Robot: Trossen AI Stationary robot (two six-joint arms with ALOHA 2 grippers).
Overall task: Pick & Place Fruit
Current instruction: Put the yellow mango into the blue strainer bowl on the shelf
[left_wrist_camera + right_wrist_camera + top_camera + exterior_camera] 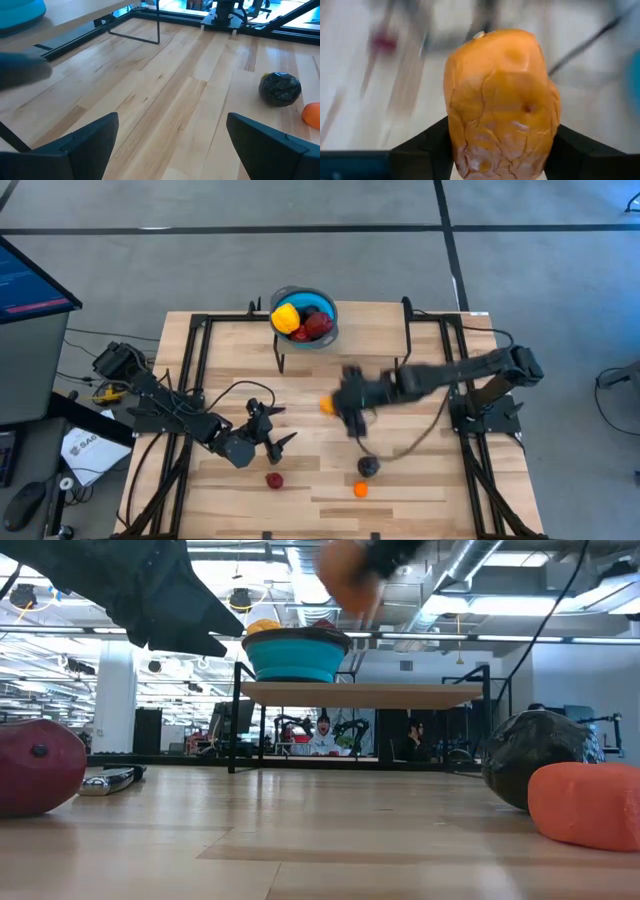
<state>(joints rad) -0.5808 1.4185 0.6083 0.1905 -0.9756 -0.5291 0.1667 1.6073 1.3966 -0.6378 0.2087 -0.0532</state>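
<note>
Right claw (pixel 337 405) grips an orange fruit (pixel 500 105) btwn its fingers, held above mid-table (pixel 420 470), near side of the blue bowl (pixel 305 317). Left claw (pixel 270 430) is spread open w/ nothing in it, well above the table's left; red fruit (pixel 274 480) just beside it.

Light level: bright and even across the wooden table (pixel 320 380); room beyond lit by ceiling strip lights (pixel 520 638).
Shadows: soft, short, close under the arms.
Glare: pale sheen on the near tabletop in the low view; highlights on the black fruit (pixel 540 765).
Motion blur: right gripper (pixel 350 408) and its orange fruit (pixel 501 105) smeared in high and low views; background streaked in the right wrist view.
Focus: near red fruit (pixel 38 766) slightly soft; left gripper (pixel 172 145) sharp-edged.
</note>
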